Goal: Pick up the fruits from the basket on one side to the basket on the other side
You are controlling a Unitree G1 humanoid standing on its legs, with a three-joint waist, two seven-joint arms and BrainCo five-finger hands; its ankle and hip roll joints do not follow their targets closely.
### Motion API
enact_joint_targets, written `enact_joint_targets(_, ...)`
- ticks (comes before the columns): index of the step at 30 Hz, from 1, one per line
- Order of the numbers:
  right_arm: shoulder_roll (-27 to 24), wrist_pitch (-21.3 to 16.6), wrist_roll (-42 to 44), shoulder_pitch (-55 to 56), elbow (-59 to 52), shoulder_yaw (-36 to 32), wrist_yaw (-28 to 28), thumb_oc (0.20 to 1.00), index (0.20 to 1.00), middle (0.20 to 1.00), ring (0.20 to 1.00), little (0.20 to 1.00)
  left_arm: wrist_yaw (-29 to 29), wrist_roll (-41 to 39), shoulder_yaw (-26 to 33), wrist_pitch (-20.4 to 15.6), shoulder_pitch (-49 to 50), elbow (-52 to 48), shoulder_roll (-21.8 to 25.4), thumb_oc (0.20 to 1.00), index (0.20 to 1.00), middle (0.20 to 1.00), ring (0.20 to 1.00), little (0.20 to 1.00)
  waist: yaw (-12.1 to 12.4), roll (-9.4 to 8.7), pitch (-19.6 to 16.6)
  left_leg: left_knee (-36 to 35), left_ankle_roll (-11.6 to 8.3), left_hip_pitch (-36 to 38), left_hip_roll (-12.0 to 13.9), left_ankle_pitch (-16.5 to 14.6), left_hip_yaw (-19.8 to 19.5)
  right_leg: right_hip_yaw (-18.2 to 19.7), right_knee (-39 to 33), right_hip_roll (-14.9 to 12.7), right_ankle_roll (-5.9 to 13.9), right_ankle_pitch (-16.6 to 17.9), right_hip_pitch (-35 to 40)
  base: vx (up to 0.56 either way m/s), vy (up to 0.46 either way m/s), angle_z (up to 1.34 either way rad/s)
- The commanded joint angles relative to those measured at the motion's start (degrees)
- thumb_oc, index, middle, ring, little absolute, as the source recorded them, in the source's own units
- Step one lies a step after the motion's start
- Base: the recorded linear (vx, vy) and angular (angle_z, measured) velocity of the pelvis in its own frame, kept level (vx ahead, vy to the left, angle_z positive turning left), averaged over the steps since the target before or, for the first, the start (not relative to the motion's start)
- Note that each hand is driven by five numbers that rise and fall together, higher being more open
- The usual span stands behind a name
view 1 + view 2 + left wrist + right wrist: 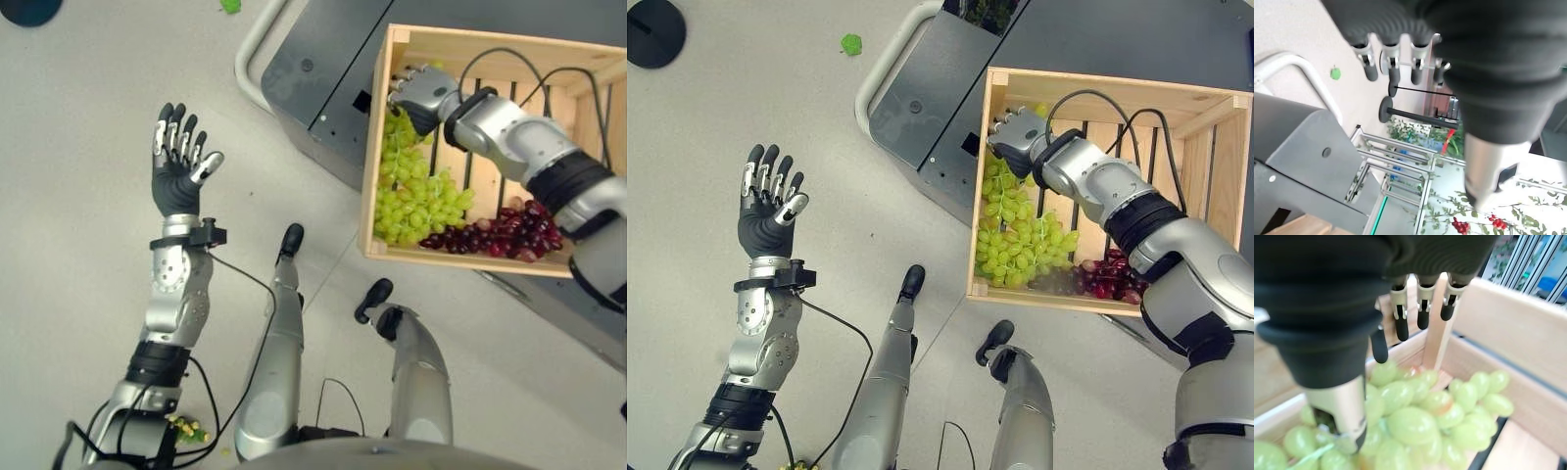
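Pale wood crate (pixel 1004 294); green grapes (pixel 1014 240); dark red grapes (pixel 1107 279); grey floor (pixel 774 98).

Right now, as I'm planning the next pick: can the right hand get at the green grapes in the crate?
Probably yes. The right hand hangs open inside the wooden crate, just above the green grapes, with nothing between fingers and fruit. The red grapes lie aside, at the crate's near wall.
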Motion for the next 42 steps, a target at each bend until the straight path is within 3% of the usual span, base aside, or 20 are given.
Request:
enact_joint_targets(1,-3.5,0.4,0.3,-7.6,-0.8,3.7,-1.8,1.000,1.000,1.000,1.000,1.000,-1.2,-1.0,0.0,-2.2,-1.5,-7.2,1.2,1.000,1.000,1.000,1.000,1.000,0.6,-1.01,1.2,1.9,5.70,3.4,-4.9,-6.2,1.5,-0.6,-8.4,3.4,2.85,4.8,2.2,0.00,0.000,0.00)
enact_joint_targets(20,-5.2,-0.4,1.0,-6.5,-1.2,4.9,-0.4,1.000,1.000,1.000,1.000,1.000,-2.3,-0.7,-1.5,-1.4,-0.7,-8.0,1.5,1.000,1.000,1.000,1.000,1.000,0.7,-0.94,1.2,3.0,5.86,-0.2,-5.4,-6.2,0.7,-0.5,-6.7,3.5,2.89,4.4,-1.8,0.00,-0.003,0.01)
enact_joint_targets(42,-5.1,0.9,3.2,-6.6,1.2,5.4,0.6,1.000,1.000,1.000,1.000,1.000,-1.3,0.5,-1.4,-1.1,-0.6,-9.2,2.2,1.000,1.000,1.000,1.000,1.000,0.5,0.19,1.2,6.1,5.63,-11.9,-7.0,-5.6,1.0,-0.2,-1.7,1.9,3.35,3.6,-13.8,0.00,0.001,0.00)
